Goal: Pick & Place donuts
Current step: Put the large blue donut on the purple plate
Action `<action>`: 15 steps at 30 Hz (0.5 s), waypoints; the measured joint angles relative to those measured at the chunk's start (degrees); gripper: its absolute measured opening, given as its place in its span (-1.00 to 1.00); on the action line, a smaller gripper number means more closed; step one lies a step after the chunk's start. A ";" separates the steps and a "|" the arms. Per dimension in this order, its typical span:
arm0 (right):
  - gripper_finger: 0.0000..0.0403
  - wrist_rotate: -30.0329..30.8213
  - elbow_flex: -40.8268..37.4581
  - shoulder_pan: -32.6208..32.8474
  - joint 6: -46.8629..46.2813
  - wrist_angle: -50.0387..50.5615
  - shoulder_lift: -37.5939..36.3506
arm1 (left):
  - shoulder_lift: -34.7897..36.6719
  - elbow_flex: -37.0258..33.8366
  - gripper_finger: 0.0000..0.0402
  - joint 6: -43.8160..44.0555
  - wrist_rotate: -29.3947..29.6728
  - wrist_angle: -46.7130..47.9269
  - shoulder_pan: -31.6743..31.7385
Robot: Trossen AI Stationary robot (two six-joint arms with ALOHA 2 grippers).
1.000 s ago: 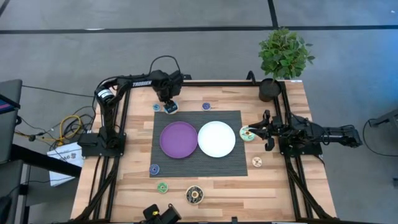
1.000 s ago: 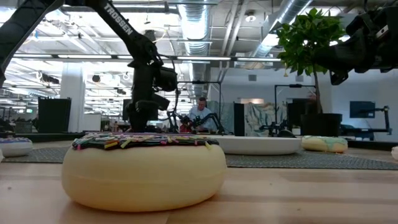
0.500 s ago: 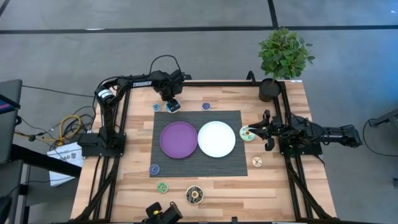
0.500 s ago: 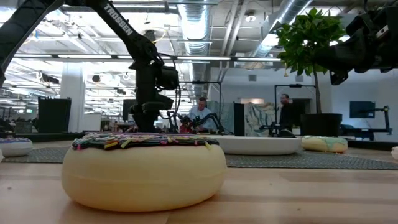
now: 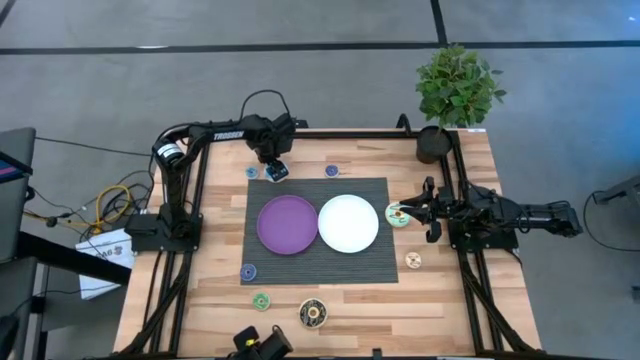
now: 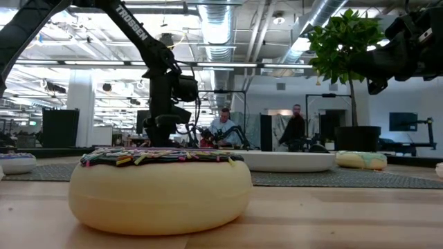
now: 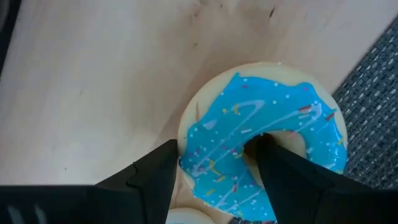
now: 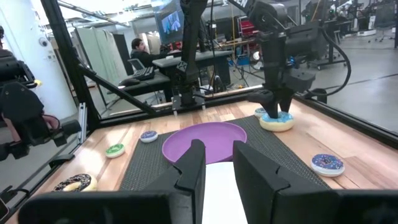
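Observation:
My left gripper [image 5: 275, 168] is at the dark mat's far left corner, shut on a cyan-iced donut [image 7: 267, 155], which also shows in the right wrist view as the cyan donut [image 8: 277, 121]. My right gripper [image 5: 428, 210] waits open at the table's right edge, beside a green-iced donut [image 5: 398, 214]. Other donuts lie flat on the table: a small cyan one [image 5: 251, 172], a purple-blue one [image 5: 332, 171], a cream one [image 5: 413, 261], a blue one [image 5: 248, 271], a green one [image 5: 261, 301] and a large dark-brown one [image 5: 313, 314]. The purple plate [image 5: 288, 224] and white plate [image 5: 348, 223] sit on the mat. My left gripper comes at the cyan donut from above, pointing down. One finger [image 7: 267, 162] stands in the donut's hole and the other finger [image 7: 158, 177] is outside the rim, with the ring's wall [image 7: 211, 155] pinched between them. Whether the donut is lifted clear of the mat, I cannot tell.
The striped mat [image 5: 320, 262] covers the table's middle. A potted plant [image 5: 435, 140] stands at the far right corner. The arms' frames run along both side edges. People show in the room beyond the table [image 6: 294, 128].
My left gripper has shifted a little toward the table's right with the cyan donut. A person has walked across the room behind the table.

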State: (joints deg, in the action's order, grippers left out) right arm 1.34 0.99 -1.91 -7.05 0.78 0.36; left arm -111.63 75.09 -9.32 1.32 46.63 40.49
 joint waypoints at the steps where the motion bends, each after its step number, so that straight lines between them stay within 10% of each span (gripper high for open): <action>1: -0.64 0.00 0.00 0.00 0.00 0.00 -0.02 | 0.00 -0.32 0.06 0.33 -0.02 -0.35 0.00; 15: -0.64 0.00 -0.01 -0.01 0.00 0.01 -0.01 | 0.00 -2.30 0.06 2.54 -0.11 -2.23 0.00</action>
State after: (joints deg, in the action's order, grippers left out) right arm 1.34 0.99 -1.92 -7.05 0.79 0.35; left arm -111.63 72.79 -6.79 1.21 44.40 40.49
